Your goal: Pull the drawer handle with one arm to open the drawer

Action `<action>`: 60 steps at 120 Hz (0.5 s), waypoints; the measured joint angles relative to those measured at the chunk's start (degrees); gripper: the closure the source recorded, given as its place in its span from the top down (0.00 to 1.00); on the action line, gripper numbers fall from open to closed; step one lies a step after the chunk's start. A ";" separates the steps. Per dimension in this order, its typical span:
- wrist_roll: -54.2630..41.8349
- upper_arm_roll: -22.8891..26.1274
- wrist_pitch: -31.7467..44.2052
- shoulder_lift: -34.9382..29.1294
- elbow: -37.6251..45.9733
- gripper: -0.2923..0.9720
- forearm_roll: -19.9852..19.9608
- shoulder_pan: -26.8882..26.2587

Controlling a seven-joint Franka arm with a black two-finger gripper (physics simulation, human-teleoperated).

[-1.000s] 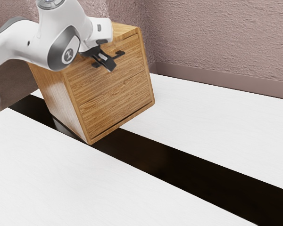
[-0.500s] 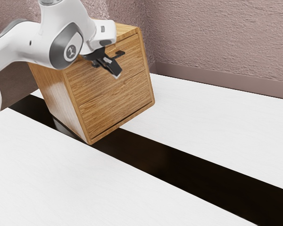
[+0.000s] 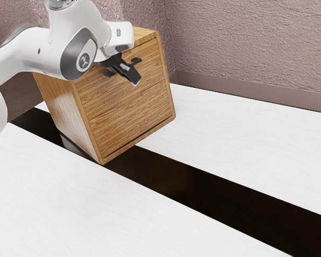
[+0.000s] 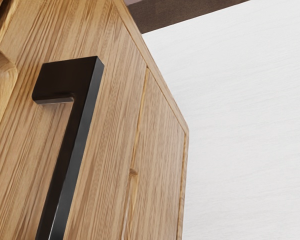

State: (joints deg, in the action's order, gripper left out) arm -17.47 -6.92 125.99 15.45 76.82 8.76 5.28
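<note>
Where the white arm (image 3: 59,43) comes in from the exterior view's upper left, we see its black gripper (image 3: 129,75) right at the handle (image 3: 136,59) of the top drawer (image 3: 150,64), high on the front of a wooden cabinet (image 3: 123,115). We cannot tell whether the gripper is spread, closed, or pinching the handle. The handle is a short black bar. Its long axis runs across the drawer's width, along the wood grain, and rises slightly toward the exterior view's right. The drawer's front looks level with the panel below it. The cabinet stands on a white table (image 3: 246,134), next to a dark strip (image 3: 203,193) and close to a rough pinkish wall (image 3: 246,37).

In the wrist view, the handle (image 4: 72,150) is a slim, square-edged black bar standing off the drawer (image 4: 110,150). One end turns in on a short post to meet the wood. Its length follows the grain and lies parallel to the seam that divides this front from the next panel (image 4: 160,165). Past the cabinet's edge lies the white table (image 4: 250,125).
</note>
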 joint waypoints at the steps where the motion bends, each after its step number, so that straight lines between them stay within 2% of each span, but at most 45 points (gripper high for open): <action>1: -0.01 0.02 0.13 0.13 -0.02 0.81 0.05 -0.06; 8: -0.08 -0.06 0.89 0.64 0.01 0.85 -0.12 -0.15; 20: -0.16 -0.05 1.96 0.98 0.03 0.77 -0.26 0.28; 32: -0.15 0.05 2.63 0.01 0.97 0.76 -0.25 0.31; 37: -0.15 0.13 2.82 -1.13 2.04 0.72 -0.19 0.20; 41: -0.12 0.20 2.96 -2.22 2.97 0.62 -0.09 -0.07; 60: 0.03 0.82 3.37 -3.59 4.56 0.71 0.11 -0.30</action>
State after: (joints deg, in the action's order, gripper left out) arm -17.45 -6.10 129.36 11.86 81.38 8.87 4.97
